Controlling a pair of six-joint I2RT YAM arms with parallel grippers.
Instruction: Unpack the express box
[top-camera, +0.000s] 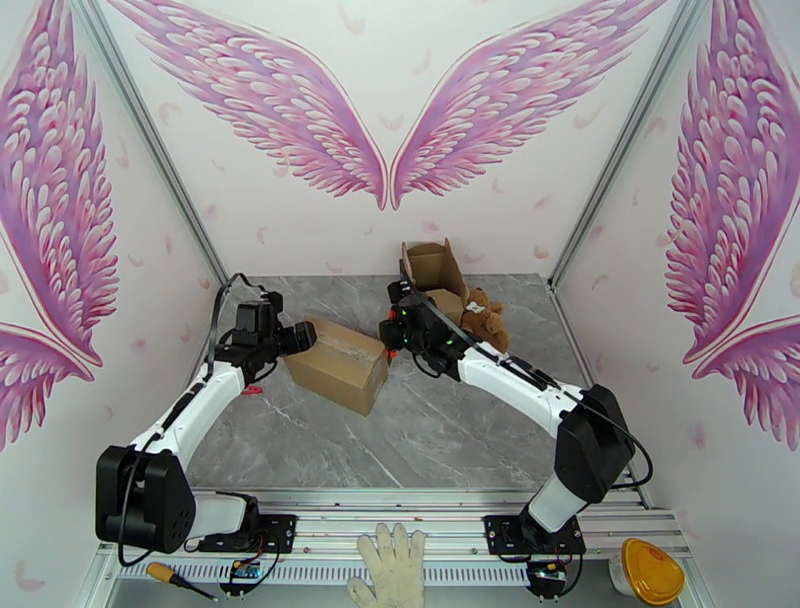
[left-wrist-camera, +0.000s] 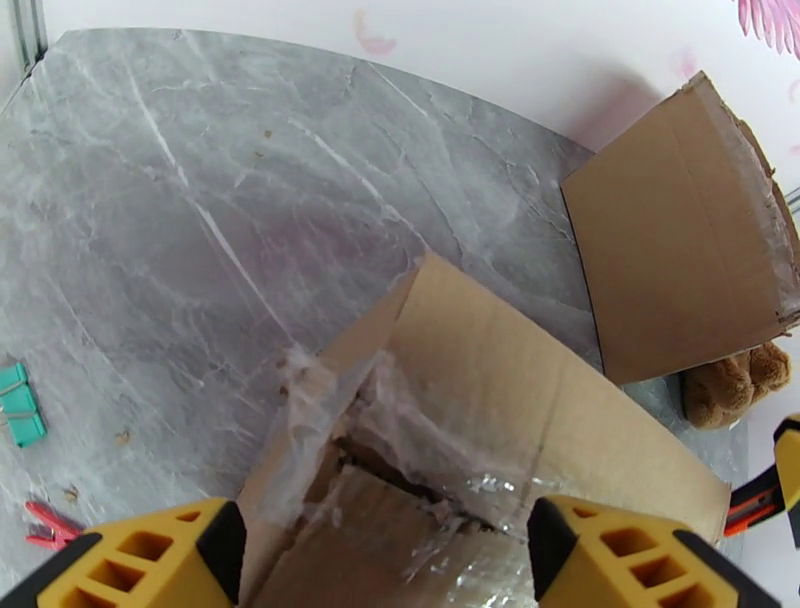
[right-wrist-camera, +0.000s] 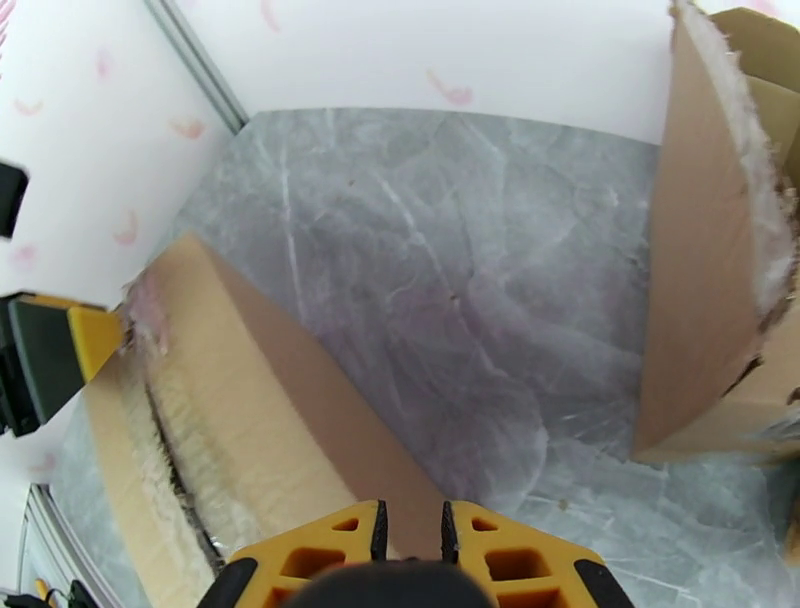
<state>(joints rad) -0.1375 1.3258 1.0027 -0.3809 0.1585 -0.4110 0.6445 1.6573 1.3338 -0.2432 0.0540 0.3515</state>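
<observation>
The taped express box (top-camera: 340, 368) lies closed on the grey table, its long side running left to right. My left gripper (top-camera: 305, 338) is at its left end. In the left wrist view its yellow fingers (left-wrist-camera: 150, 555) stand wide apart on either side of the box's taped, torn end (left-wrist-camera: 480, 400), so it is open. My right gripper (top-camera: 388, 335) is at the box's right end. In the right wrist view its jaws (right-wrist-camera: 410, 535) are nearly together, and they hold a red-and-black tool.
An opened cardboard box (top-camera: 432, 268) stands at the back with its flaps up, and a brown teddy bear (top-camera: 487, 315) lies beside it. Small teal (left-wrist-camera: 20, 405) and red (left-wrist-camera: 50, 525) clips lie left of the box. A glove (top-camera: 392, 565) and a yellow-lidded tub (top-camera: 650, 570) sit by the arm bases.
</observation>
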